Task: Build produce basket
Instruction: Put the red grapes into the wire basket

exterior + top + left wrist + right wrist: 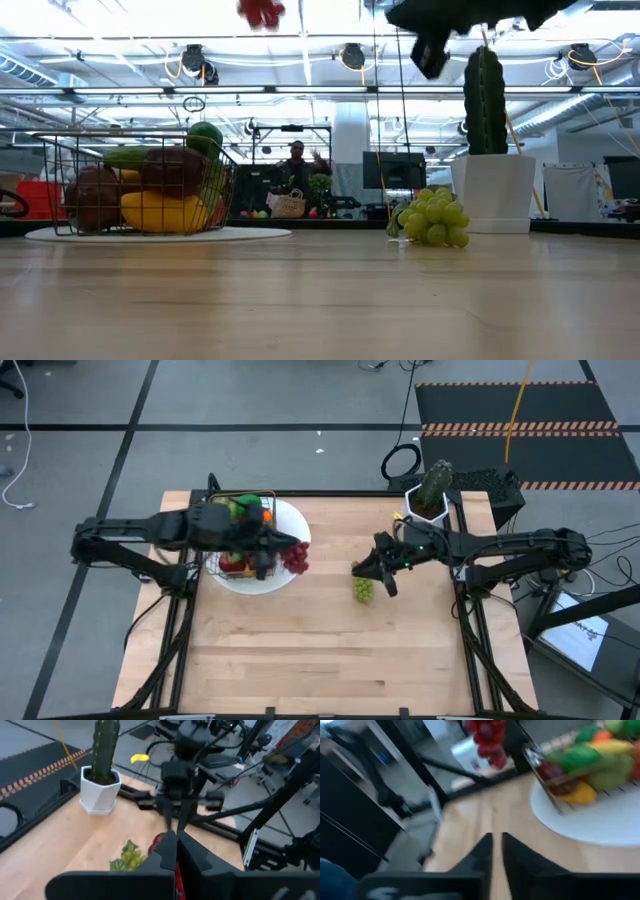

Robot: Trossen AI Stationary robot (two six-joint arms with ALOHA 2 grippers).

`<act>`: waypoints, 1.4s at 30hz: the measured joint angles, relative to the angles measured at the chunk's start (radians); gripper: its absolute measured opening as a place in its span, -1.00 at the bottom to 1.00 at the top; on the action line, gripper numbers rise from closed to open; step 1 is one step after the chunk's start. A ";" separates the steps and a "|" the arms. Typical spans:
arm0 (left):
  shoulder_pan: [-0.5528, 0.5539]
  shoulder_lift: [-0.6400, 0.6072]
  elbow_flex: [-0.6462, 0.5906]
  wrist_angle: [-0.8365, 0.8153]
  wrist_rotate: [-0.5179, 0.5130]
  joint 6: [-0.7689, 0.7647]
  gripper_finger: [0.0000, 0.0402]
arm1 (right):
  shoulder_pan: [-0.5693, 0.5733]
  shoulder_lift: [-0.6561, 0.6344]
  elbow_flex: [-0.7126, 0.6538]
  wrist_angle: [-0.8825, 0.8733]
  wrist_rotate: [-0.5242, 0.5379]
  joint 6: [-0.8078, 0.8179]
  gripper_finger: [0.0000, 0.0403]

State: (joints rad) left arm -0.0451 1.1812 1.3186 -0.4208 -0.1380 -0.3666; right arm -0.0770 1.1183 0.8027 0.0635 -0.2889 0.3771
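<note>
A pale wooden table [320, 640] is being viewed from above, with a round white plate [290, 525] resting near its far left part. On that plate a small rectangular basket of thin dark wire mesh [62, 185] is standing, and it is being filled by toy produce: a yellow banana [160, 212], dark red fruit [172, 170] and green pieces. A white pot with a tall green cactus [487, 100] is sitting at the far right edge.

The left gripper [272, 550] is being held over the plate's right side, raised off the table; a bunch of red-purple toy grapes [296, 557] is being gripped between its nearly closed fingers [167, 851], hanging just beside the basket and outside it.

The right gripper [372, 572] is being held above the table's middle right, its jaws closed to a narrow slit with nothing between them. A bunch of green toy grapes [362, 590] is lying on the wood just beneath and in front of those jaws, apart from them.
</note>
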 joint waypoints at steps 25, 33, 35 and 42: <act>-0.239 -0.216 0.000 0.026 -0.213 -0.242 -0.99 | 0.250 0.000 0.000 0.166 0.371 0.300 -1.00; -0.253 -0.236 0.000 0.139 -0.279 -0.337 -0.99 | 0.244 0.000 0.000 0.165 0.372 0.269 -1.00; -0.253 -0.244 0.000 0.144 -0.288 -0.379 -0.99 | 0.245 0.000 0.000 0.165 0.372 0.267 -1.00; -0.253 -0.264 0.000 0.142 -0.320 -0.648 -0.99 | 0.244 0.000 0.000 0.165 0.372 0.256 -1.00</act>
State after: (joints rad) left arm -0.2980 0.9168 1.3182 -0.2784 -0.4576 -1.0144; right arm 0.1670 1.1187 0.8024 0.2283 0.0831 0.6331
